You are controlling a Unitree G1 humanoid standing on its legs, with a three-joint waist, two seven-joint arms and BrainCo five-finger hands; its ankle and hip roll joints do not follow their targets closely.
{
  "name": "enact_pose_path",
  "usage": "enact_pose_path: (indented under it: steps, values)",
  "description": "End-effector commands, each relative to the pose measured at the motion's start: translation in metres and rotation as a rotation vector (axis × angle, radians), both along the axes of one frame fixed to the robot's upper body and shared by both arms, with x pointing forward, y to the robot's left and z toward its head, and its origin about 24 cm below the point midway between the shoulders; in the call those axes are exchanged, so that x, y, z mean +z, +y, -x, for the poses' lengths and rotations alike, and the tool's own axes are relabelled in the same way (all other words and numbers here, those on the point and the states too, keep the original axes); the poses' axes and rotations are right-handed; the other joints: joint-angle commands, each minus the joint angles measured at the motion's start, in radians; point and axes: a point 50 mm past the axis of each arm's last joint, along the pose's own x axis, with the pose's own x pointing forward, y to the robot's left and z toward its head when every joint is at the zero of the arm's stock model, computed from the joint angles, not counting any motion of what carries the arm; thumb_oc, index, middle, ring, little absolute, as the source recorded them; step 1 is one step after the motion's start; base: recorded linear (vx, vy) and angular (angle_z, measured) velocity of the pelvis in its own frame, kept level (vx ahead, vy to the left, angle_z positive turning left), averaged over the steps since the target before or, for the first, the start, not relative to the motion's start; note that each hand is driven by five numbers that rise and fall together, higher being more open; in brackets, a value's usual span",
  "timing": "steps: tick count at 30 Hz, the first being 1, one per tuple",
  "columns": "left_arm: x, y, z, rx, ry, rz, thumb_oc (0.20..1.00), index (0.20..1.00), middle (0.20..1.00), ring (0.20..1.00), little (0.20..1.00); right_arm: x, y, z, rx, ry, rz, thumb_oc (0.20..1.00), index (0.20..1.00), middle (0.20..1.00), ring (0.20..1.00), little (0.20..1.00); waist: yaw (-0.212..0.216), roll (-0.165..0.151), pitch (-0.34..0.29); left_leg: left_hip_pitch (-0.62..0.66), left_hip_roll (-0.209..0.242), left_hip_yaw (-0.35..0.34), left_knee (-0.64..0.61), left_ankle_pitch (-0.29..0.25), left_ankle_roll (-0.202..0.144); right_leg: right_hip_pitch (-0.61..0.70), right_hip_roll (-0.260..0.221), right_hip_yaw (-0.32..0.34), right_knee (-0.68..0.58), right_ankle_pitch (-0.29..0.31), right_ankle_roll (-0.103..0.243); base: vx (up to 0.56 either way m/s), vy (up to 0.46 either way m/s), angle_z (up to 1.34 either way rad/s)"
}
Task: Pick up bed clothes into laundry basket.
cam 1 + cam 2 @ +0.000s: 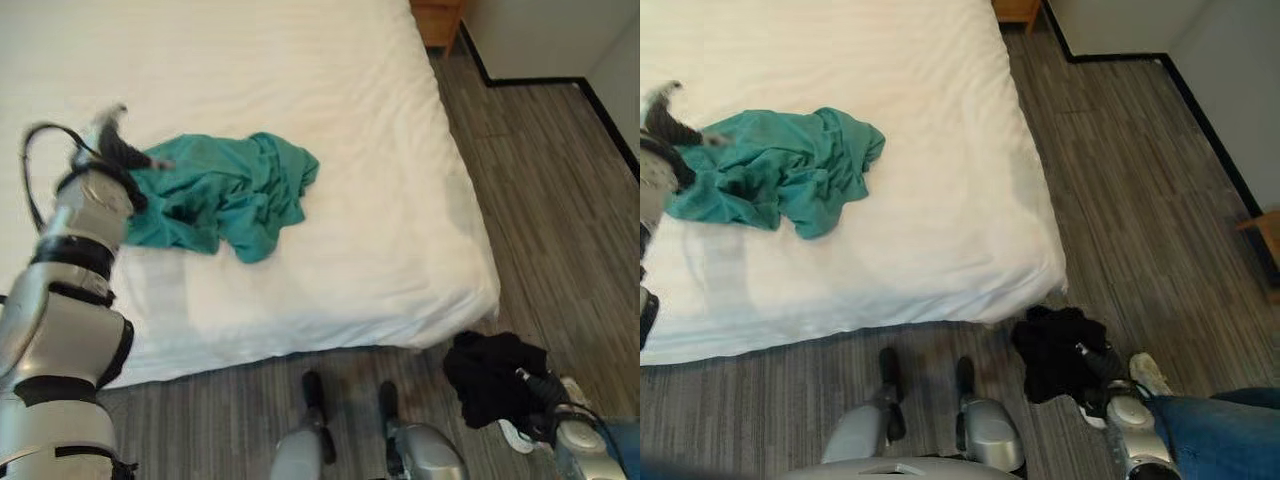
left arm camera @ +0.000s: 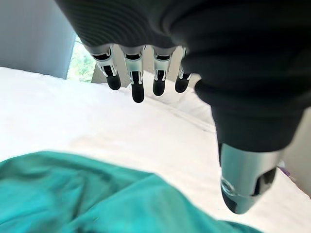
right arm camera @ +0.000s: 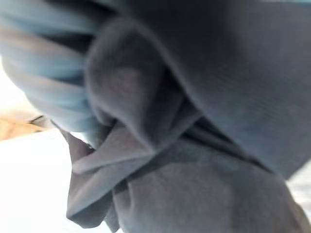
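Left eye view: the left hand (image 1: 112, 150) hangs over the far-left edge of a crumpled teal garment (image 1: 225, 192) on the white bed (image 1: 330, 120). Down at the lower right, the right hand (image 1: 545, 392) holds a black garment (image 1: 492, 376) low beside the bed's corner, above the grey plank floor (image 1: 540, 200). No basket can be seen.

Right eye view: the same teal heap lies toward the bed's left side, well apart from the black cloth. A person's blue-clad leg (image 1: 1215, 430) shows at the lower right, near the right hand. A wooden piece of furniture (image 1: 1018, 10) stands at the head of the bed, and dark skirting runs along the walls.

Left wrist view: the fingers (image 2: 137, 90) point nearly sideways and the thumb stands apart from them, the hand wide open with nothing in it, the teal cloth just below. To grip well, I judge it should drop into a thick fold rather than a thin edge, and close deep enough to gather the cloth and not the sheet.

Right wrist view: dark cloth bunched up close; the fingers are hidden, so the grip is inferred from the eye views.
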Motion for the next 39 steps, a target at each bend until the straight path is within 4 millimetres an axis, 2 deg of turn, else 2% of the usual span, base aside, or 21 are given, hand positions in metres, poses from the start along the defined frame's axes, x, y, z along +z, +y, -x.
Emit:
enact_pose_path:
  steps: [1, 5, 8, 10, 12, 13, 14, 16, 21, 22, 23, 26, 27, 28, 29, 30, 31, 33, 35, 36, 39]
  values:
    - [0.034, 0.009, 0.009, 0.053, -0.101, -0.049, 1.000, 1.000, 1.000, 1.000, 1.000, 0.020, -0.008, -0.016, 0.039, -0.103, 0.044, 0.200, 0.200, 0.200, 0.200, 0.200, -0.017, -0.043, -0.042, -0.045, 0.058, 0.003, 0.009, 0.030, -0.008, -0.034, -0.029, -0.006, 0.039, -0.036, 0.095, 0.00, 0.065, -0.04]
    - [0.045, 0.009, 0.010, 0.083, -0.085, -0.124, 1.000, 1.000, 1.000, 1.000, 1.000, 0.020, 0.006, -0.023, 0.127, -0.109, 0.046, 0.200, 0.200, 0.200, 0.200, 0.200, -0.030, -0.080, -0.026, -0.073, 0.057, 0.013, 0.011, 0.023, -0.001, -0.074, -0.023, 0.006, 0.033, -0.016, 0.105, 0.01, 0.054, -0.15]
    - [0.040, 0.004, 0.006, 0.080, -0.055, -0.162, 1.000, 1.000, 1.000, 1.000, 1.000, 0.023, 0.017, -0.029, 0.192, -0.124, 0.047, 0.200, 0.200, 0.200, 0.200, 0.200, -0.035, -0.111, -0.002, -0.099, 0.059, 0.018, 0.013, 0.025, 0.003, -0.106, -0.022, 0.004, 0.036, -0.003, 0.110, 0.00, 0.025, -0.11]
    - [0.027, 0.005, 0.003, 0.090, 0.015, -0.184, 1.000, 1.000, 1.000, 1.000, 1.000, 0.022, 0.022, -0.030, 0.218, -0.121, 0.049, 0.200, 0.200, 0.200, 0.200, 0.200, -0.038, -0.125, 0.011, -0.112, 0.058, 0.017, 0.010, 0.027, 0.005, -0.124, -0.018, 0.000, 0.034, 0.007, 0.112, 0.00, 0.020, -0.06]
    - [-0.007, 0.003, -0.003, 0.115, 0.215, -0.332, 1.000, 1.000, 1.000, 1.000, 1.000, 0.023, 0.029, -0.030, 0.273, -0.122, 0.070, 0.200, 0.200, 0.200, 0.200, 0.200, -0.042, -0.142, 0.031, -0.125, 0.055, 0.016, 0.006, 0.026, 0.008, -0.138, -0.016, -0.004, 0.026, 0.017, 0.117, 0.00, 0.034, -0.02]
    - [-0.007, 0.003, -0.003, 0.115, 0.216, -0.333, 1.000, 1.000, 1.000, 1.000, 1.000, 0.023, 0.029, -0.030, 0.273, -0.121, 0.070, 0.200, 0.200, 0.200, 0.200, 0.200, -0.042, -0.142, 0.031, -0.125, 0.055, 0.016, 0.006, 0.025, 0.008, -0.138, -0.016, -0.004, 0.026, 0.017, 0.117, 0.00, 0.033, 0.01]
    - [-0.030, -0.001, -0.006, 0.106, 0.325, -0.370, 1.000, 1.000, 1.000, 1.000, 1.000, 0.024, 0.031, -0.030, 0.283, -0.125, 0.072, 0.200, 0.200, 0.200, 0.200, 0.200, -0.043, -0.147, 0.041, -0.125, 0.053, 0.017, 0.008, 0.020, 0.009, -0.138, -0.016, -0.004, 0.025, 0.017, 0.120, 0.00, 0.000, 0.00]
    - [-0.058, -0.010, -0.010, 0.075, 0.430, -0.408, 1.000, 1.000, 1.000, 1.000, 1.000, 0.024, 0.032, -0.029, 0.294, -0.123, 0.078, 0.200, 0.200, 0.200, 0.200, 0.200, -0.042, -0.153, 0.050, -0.133, 0.050, 0.019, 0.008, 0.022, 0.012, -0.148, -0.015, -0.002, 0.024, 0.019, 0.120, -0.01, 0.016, 0.00]
    - [-0.102, -0.032, -0.015, -0.019, 0.533, -0.416, 1.000, 1.000, 1.000, 1.000, 1.000, 0.028, 0.033, -0.029, 0.325, -0.136, 0.096, 0.200, 0.200, 0.200, 0.200, 0.200, -0.033, -0.150, 0.072, -0.138, 0.043, 0.013, 0.010, 0.019, 0.014, -0.154, -0.020, -0.012, 0.030, 0.012, 0.118, -0.03, 0.007, 0.04]
    - [-0.108, -0.036, -0.015, -0.044, 0.541, -0.410, 0.529, 0.529, 0.529, 0.529, 0.529, 0.029, 0.032, -0.030, 0.327, -0.138, 0.101, 0.200, 0.200, 0.200, 0.200, 0.200, -0.030, -0.149, 0.076, -0.139, 0.042, 0.011, 0.010, 0.020, 0.014, -0.156, -0.020, -0.015, 0.031, 0.012, 0.118, -0.03, -0.006, 0.05]
    - [-0.111, -0.040, -0.016, -0.061, 0.535, -0.393, 0.200, 0.200, 0.200, 0.200, 0.200, 0.030, 0.031, -0.031, 0.328, -0.143, 0.110, 0.200, 0.200, 0.200, 0.200, 0.200, -0.027, -0.145, 0.078, -0.140, 0.041, 0.007, 0.009, 0.020, 0.014, -0.155, -0.020, -0.016, 0.031, 0.011, 0.117, 0.00, 0.000, 0.00]
    - [-0.118, -0.055, -0.020, -0.137, 0.484, -0.283, 0.200, 0.200, 0.200, 0.200, 0.200, 0.030, 0.031, -0.033, 0.323, -0.142, 0.122, 0.200, 0.200, 0.200, 0.200, 0.200, -0.015, -0.131, 0.084, -0.138, 0.036, -0.005, 0.008, 0.021, 0.014, -0.151, -0.022, -0.026, 0.032, 0.010, 0.116, -0.02, -0.013, 0.05]
    - [-0.115, -0.065, -0.022, -0.202, 0.377, -0.108, 0.200, 0.200, 0.200, 0.200, 0.200, 0.027, 0.029, -0.030, 0.310, -0.124, 0.128, 0.200, 0.200, 0.200, 0.200, 0.200, -0.003, -0.117, 0.086, -0.127, 0.032, -0.014, 0.010, 0.016, 0.015, -0.140, -0.025, -0.036, 0.036, 0.004, 0.115, -0.01, -0.015, 0.06]
    - [-0.115, -0.065, -0.022, -0.201, 0.377, -0.108, 0.200, 0.200, 0.200, 0.200, 0.200, 0.028, 0.029, -0.030, 0.310, -0.125, 0.128, 0.200, 0.200, 0.200, 0.200, 0.200, -0.004, -0.116, 0.084, -0.130, 0.032, -0.015, 0.008, 0.019, 0.015, -0.143, -0.024, -0.036, 0.036, 0.006, 0.115, 0.00, -0.015, 0.07]
    - [-0.106, -0.077, -0.023, -0.278, 0.227, 0.061, 0.200, 0.200, 0.200, 0.200, 0.200, 0.027, 0.027, -0.029, 0.288, -0.124, 0.129, 0.200, 0.200, 0.200, 0.200, 0.200, 0.008, -0.103, 0.083, -0.122, 0.027, -0.022, 0.010, 0.015, 0.015, -0.133, -0.028, -0.042, 0.041, 0.000, 0.114, 0.00, 0.002, 0.10]
    - [-0.112, -0.079, -0.021, -0.302, 0.234, 0.113, 0.200, 0.200, 0.200, 0.200, 0.200, 0.025, 0.027, -0.028, 0.282, -0.114, 0.129, 0.200, 0.200, 0.200, 0.200, 0.200, 0.013, -0.093, 0.078, -0.119, 0.026, -0.026, 0.008, 0.017, 0.016, -0.131, -0.030, -0.045, 0.043, -0.002, 0.112, 0.01, 0.002, 0.21]
    - [-0.112, -0.086, -0.017, -0.351, 0.138, 0.232, 0.200, 0.200, 0.200, 0.200, 0.200, 0.023, 0.026, -0.026, 0.273, -0.103, 0.130, 0.200, 0.200, 0.200, 0.200, 0.200, 0.018, -0.081, 0.072, -0.112, 0.023, -0.032, 0.008, 0.016, 0.016, -0.121, -0.033, -0.050, 0.046, -0.006, 0.110, 0.01, 0.007, 0.20]
    - [-0.129, -0.107, -0.006, -0.471, 0.101, 0.372, 0.200, 0.200, 0.200, 0.200, 0.200, 0.019, 0.022, -0.022, 0.248, -0.083, 0.132, 0.200, 0.200, 0.200, 0.200, 0.200, 0.039, -0.056, 0.062, -0.096, 0.016, -0.043, 0.008, 0.011, 0.017, -0.105, -0.040, -0.063, 0.061, -0.020, 0.106, 0.02, 0.004, 0.17]
    - [-0.140, -0.113, 0.002, -0.504, 0.074, 0.463, 0.200, 0.200, 0.200, 0.200, 0.200, 0.018, 0.019, -0.019, 0.229, -0.074, 0.133, 0.200, 0.200, 0.200, 0.200, 0.200, 0.047, -0.043, 0.053, -0.082, 0.011, -0.049, 0.008, 0.008, 0.019, -0.093, -0.043, -0.068, 0.069, -0.029, 0.103, 0.03, 0.011, 0.20]
    - [-0.171, -0.123, 0.025, -0.551, 0.060, 0.676, 0.200, 0.200, 0.200, 0.200, 0.200, 0.016, 0.009, -0.013, 0.166, -0.063, 0.130, 0.200, 0.200, 0.200, 0.200, 0.200, 0.072, -0.016, 0.039, -0.057, 0.003, -0.062, 0.012, -0.001, 0.022, -0.067, -0.049, -0.080, 0.086, -0.049, 0.098, 0.05, 0.035, 0.16]
    - [-0.208, -0.122, 0.058, -0.525, 0.062, 0.899, 0.200, 0.200, 0.200, 0.200, 0.200, 0.012, 0.000, -0.002, 0.114, -0.030, 0.132, 0.200, 0.200, 0.200, 0.200, 0.200, 0.093, 0.015, 0.010, -0.012, -0.010, -0.073, 0.014, -0.016, 0.029, -0.017, -0.057, -0.092, 0.094, -0.070, 0.090, 0.04, 0.033, 0.10]
